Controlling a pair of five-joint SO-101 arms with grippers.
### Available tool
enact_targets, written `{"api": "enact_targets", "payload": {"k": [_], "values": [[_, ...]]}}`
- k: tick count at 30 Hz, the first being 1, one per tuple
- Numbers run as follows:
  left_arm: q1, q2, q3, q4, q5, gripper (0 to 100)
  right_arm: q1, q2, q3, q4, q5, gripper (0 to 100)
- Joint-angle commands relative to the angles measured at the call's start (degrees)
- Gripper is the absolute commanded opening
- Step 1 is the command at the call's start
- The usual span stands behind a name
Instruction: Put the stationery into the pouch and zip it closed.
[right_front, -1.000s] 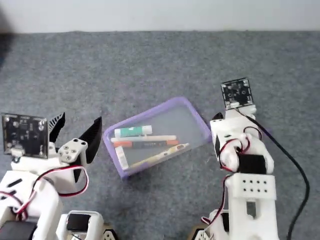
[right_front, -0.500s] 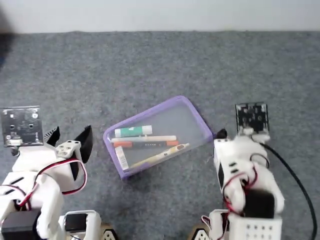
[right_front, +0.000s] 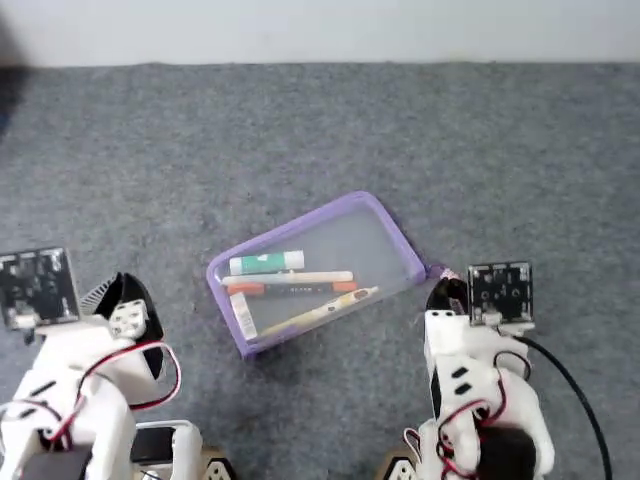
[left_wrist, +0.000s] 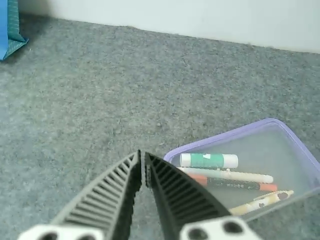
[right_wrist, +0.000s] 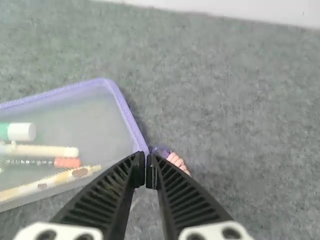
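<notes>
High view, pouch (right_front: 380, 240): lay flat and slanted on the grey carpet (right_front: 300, 120), between the two arms, its purple edge running all round.
High view, stationery (right_front: 290, 285): lay inside the pouch, a green-and-white stick farthest from the arms, pens side by side below it.
High view, left gripper (right_front: 121, 287): stood apart from the pouch's near left corner, over bare carpet.
High view, right gripper (right_front: 446, 296): sat just beside the pouch's right corner, close to the pink zipper pull (right_front: 446, 273).
Left wrist view, left gripper (left_wrist: 143, 157): fingers pressed together tip to tip, nothing between them.
Left wrist view, pouch (left_wrist: 280, 150): lay beyond the tips, stationery (left_wrist: 225, 175) showing through its clear face.
Left wrist view, blue object (left_wrist: 10, 27): stood far off, near the wall (left_wrist: 200, 15).
Right wrist view, right gripper (right_wrist: 145, 161): fingers pressed together, gripping nothing.
Right wrist view, zipper pull (right_wrist: 176, 162): lay on the carpet just beside the fingertips, at the pouch's corner.
Right wrist view, pouch (right_wrist: 75, 105): lay near the tips, stationery (right_wrist: 40, 150) within it.
</notes>
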Motion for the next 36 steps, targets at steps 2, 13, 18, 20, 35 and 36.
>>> {"api": "enact_targets", "payload": {"k": [2,13,18,20,35,36], "values": [[0.26,-9.23,8.40,-4.84,0.62,1,0.57,-2.68,2.37,1.36,-0.44,0.8],[0.18,-24.35,40.22,-19.78,-1.85,1,0.13,-2.42,15.91,3.65,-0.44,0.8],[0.26,-23.82,53.49,-26.90,-1.85,1,0.13,-2.42,24.53,3.38,-0.26,0.8],[0.26,-23.91,57.36,-29.71,-1.85,1,0.13,-2.42,26.29,3.12,-0.35,0.8],[8.70,-23.82,60.00,-21.89,-1.58,1,0.66,-2.42,26.99,6.02,-0.53,0.8],[8.62,-23.82,60.00,-20.22,-1.58,1,0.66,-2.42,26.99,6.02,-0.53,0.8]]}}
